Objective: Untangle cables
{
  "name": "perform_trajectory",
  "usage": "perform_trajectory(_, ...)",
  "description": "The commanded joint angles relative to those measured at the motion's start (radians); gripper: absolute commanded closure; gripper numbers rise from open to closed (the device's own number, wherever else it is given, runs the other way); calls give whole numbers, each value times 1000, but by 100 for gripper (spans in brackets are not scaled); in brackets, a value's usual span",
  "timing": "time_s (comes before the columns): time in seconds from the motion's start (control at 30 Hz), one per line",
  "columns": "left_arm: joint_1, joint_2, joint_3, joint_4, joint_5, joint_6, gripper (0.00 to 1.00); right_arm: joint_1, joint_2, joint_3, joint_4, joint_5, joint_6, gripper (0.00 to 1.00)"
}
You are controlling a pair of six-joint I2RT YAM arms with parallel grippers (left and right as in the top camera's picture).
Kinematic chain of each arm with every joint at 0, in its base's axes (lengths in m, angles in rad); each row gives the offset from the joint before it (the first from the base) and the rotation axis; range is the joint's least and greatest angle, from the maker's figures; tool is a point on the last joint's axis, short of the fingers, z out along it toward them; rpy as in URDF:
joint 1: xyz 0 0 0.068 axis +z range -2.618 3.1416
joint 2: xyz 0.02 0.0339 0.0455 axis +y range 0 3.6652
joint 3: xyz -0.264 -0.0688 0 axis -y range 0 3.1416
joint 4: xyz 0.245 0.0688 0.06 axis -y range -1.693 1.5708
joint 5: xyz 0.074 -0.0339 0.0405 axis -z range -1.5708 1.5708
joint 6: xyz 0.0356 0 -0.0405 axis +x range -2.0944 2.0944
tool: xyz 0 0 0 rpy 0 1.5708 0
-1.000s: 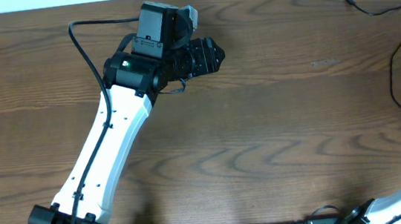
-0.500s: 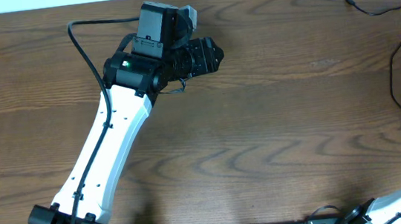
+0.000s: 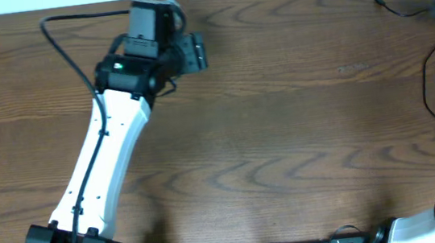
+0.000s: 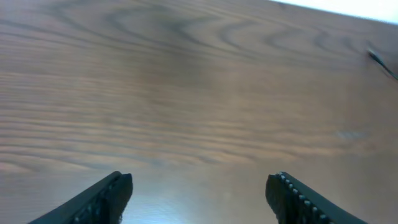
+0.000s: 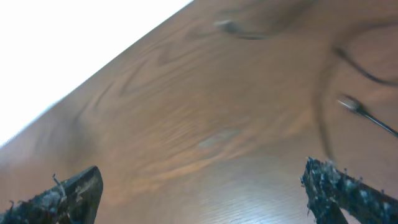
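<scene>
left end effector (image 4: 199,182) just swung back leftward, spread and empty | right end effector (image 5: 202,171) spread too, blurry so probably mid-move | cables (image 3: 426,95) far right on worktop (image 3: 283,131), nobody's holding them

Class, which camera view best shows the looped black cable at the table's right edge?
The overhead view: the black cable shows most of its loop there, though cropped. The right wrist view shows a blurred stretch and plug end. The left wrist view shows only a blurred dark streak.
</scene>
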Motion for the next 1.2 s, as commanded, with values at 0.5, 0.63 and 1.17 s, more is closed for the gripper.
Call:
perform_trajectory(0.5,98,-11,1,-65,-35,23,0,270,-365,13,-338,74,-166,1)
perform_trajectory(0.63,98,-11,1,-65,-35,23,0,269,-459,13,-445,58,-161,1)
perform_trajectory(1.17,98,-11,1,-65,-35,23,0,275,-623,-125,-368,117,-237,1)
